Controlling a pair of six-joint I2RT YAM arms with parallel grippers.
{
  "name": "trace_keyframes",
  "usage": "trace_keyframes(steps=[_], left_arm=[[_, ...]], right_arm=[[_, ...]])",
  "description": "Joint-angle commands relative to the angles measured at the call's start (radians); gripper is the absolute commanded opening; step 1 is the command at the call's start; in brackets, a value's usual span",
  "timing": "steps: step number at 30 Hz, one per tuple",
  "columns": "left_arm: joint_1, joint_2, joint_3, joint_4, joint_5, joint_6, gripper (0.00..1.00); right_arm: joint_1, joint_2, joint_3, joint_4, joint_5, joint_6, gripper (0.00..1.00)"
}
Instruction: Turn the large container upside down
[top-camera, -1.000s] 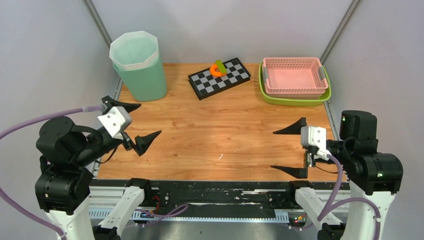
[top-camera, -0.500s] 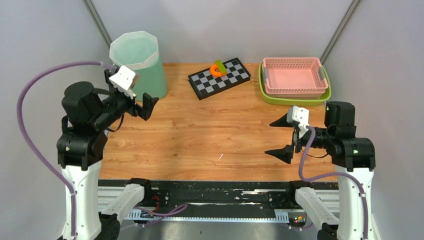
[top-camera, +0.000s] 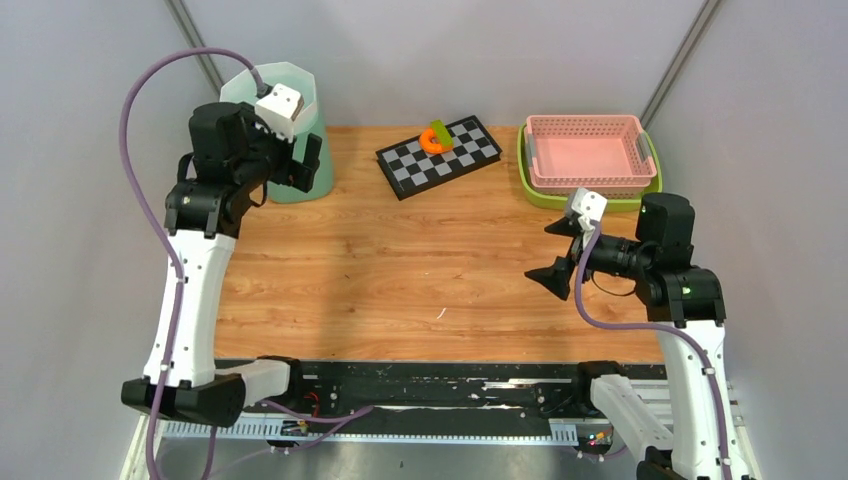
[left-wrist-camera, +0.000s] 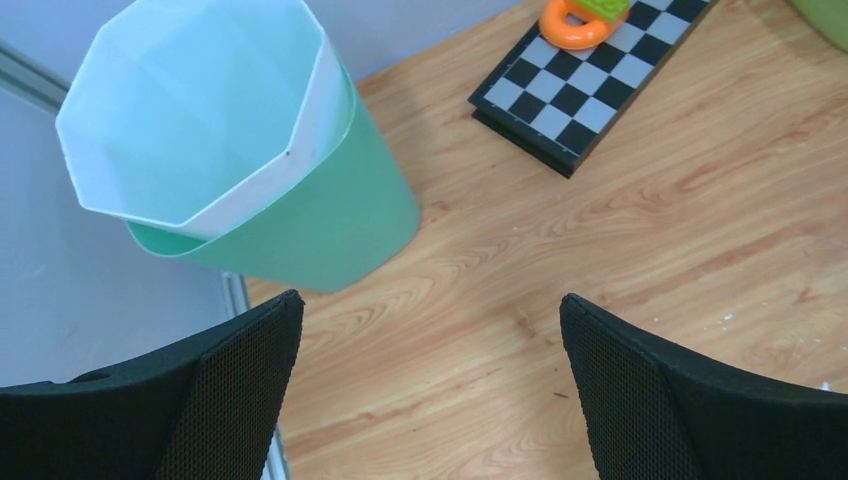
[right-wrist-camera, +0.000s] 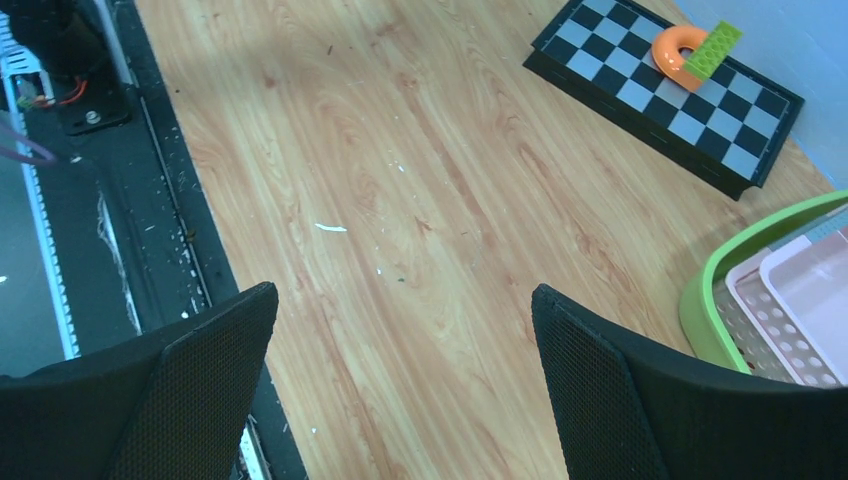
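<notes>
Low in the frame, the wooden table (top-camera: 420, 260) lies bare in its near half. At middle right, the right gripper (top-camera: 556, 255) hangs over the boards with its fingers spread wide and nothing between them; its wrist view shows only wood grain in the gap.

Farther back, at upper left, the left gripper (top-camera: 300, 165) is raised beside the large container (left-wrist-camera: 330, 220), jaws released and empty. The green bin, with a white container nested inside it, stands upright and open-mouthed in the table's far left corner. From the left wrist it sits ahead and to the left of the gap between the fingers, not yet between them.

Along the far edge are a checkerboard (top-camera: 438, 157) carrying an orange ring (top-camera: 432, 142) and a green block (top-camera: 440, 131), and, at upper right, a pink basket (top-camera: 590, 152) nested in a green tray (top-camera: 585, 200).

The bin looks otherwise empty and thin-walled, so it is probably light but apt to flex under a squeeze. Its smooth tapered sides could slip. The likeliest hold is over the near rim, one finger inside and one outside, pinching both walls together so that the white container does not drop out on inversion.
</notes>
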Motion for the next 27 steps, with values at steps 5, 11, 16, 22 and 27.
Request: trace_keyframes(steps=[5, 11, 16, 22, 27], left_arm=[[-0.063, 0.105, 0.086, 0.031, -0.177, 0.044, 1.00], [-0.086, 0.188, 0.145, 0.036, -0.238, 0.059, 1.00], [-0.095, 0.248, 0.197, 0.034, -0.276, 0.059, 1.00], [-0.095, 0.315, 0.246, 0.027, -0.302, 0.026, 1.00], [-0.095, 0.367, 0.284, 0.023, -0.318, -0.007, 1.00]], right_arm=[[0.021, -0.008, -0.051, 0.135, 0.081, 0.099, 0.99], [0.024, -0.010, -0.068, 0.159, 0.095, 0.112, 0.99], [0.027, -0.011, -0.079, 0.178, 0.104, 0.123, 0.99], [0.031, -0.016, -0.095, 0.197, 0.109, 0.132, 0.99], [0.034, -0.017, -0.103, 0.210, 0.118, 0.139, 0.99]])
